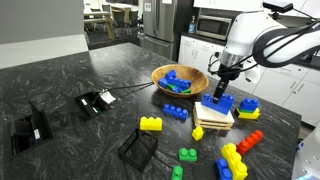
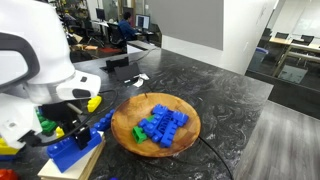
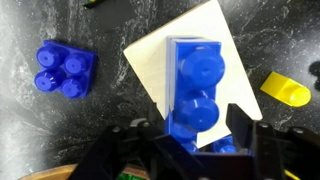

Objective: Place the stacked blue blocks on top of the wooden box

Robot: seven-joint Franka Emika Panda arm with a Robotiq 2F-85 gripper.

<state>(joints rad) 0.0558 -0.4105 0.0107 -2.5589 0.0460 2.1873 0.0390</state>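
One dark marbled counter — kitchen cabinets behind — bears the wooden box.

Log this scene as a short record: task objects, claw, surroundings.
stack: stacked blue blocks, over the box's whitish top, between the claw's fingers
box: wooden box, on the dark counter
claw: claw, straddling the stack; it is opening, not gripping
bowl: wooden bowl, holds blue and green bricks
loose: single blue brick, on the counter beside the box
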